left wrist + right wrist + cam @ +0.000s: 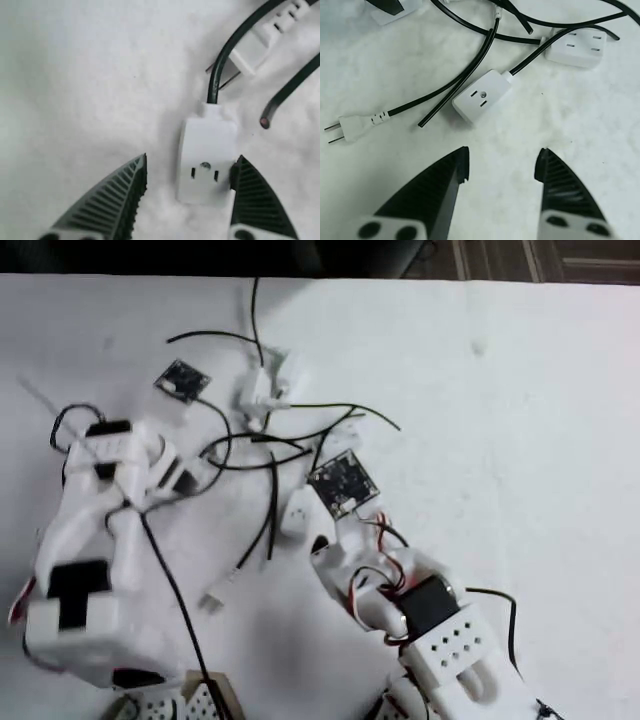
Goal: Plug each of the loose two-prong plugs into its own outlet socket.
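In the left wrist view a white outlet socket (206, 152) on a dark cord lies between the fingers of my open left gripper (190, 167); one finger (250, 192) touches its side. A white two-prong plug (256, 44) lies just past it. My right gripper (502, 160) stands open above the table, short of a second white socket (482, 96). Off to one side lies a loose two-prong plug (350, 129) on its cord. In the high view that plug (212, 598) rests between the arms, and the second socket (299, 510) sits by the right gripper (318, 538).
A wider white socket block (577, 47) lies beyond the second socket. Tangled black cords (270, 445) cross the table's middle. More white plug parts (262, 388) lie farther back. The white table (520, 410) is bare to the right.
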You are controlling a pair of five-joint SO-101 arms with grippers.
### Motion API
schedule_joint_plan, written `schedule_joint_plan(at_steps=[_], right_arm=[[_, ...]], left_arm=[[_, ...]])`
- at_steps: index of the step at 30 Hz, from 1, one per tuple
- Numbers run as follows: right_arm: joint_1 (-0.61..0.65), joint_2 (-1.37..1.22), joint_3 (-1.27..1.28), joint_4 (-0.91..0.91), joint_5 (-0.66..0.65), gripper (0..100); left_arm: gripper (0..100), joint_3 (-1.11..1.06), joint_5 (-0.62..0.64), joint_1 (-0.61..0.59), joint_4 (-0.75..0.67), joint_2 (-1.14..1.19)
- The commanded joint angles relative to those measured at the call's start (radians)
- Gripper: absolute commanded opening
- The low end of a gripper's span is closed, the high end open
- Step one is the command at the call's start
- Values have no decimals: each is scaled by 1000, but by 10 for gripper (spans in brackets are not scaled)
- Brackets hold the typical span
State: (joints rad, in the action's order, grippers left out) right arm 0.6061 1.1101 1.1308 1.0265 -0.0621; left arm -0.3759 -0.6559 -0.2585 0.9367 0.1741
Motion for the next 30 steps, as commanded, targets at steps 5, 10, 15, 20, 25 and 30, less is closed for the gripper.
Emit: schedule_joint_plan(at_steps=[5, 10, 15, 20, 25, 30], right_arm=[[-8, 7, -5, 4, 8, 218], [-8, 7, -5, 4, 8, 218], [-8, 7, -5, 4, 8, 218], [-8, 7, -5, 4, 8, 218], [-7, 8, -5, 22, 8, 218], [-7, 12, -5, 22, 8, 218]], left_arm=[[211, 519, 11, -87, 264, 311], [207, 684, 11, -113, 407, 334], [164, 717, 5, -94, 499, 334], [125, 721, 3, -76, 591, 321], [160, 713, 2, -73, 595, 262], [277, 721, 2, -68, 580, 329]])
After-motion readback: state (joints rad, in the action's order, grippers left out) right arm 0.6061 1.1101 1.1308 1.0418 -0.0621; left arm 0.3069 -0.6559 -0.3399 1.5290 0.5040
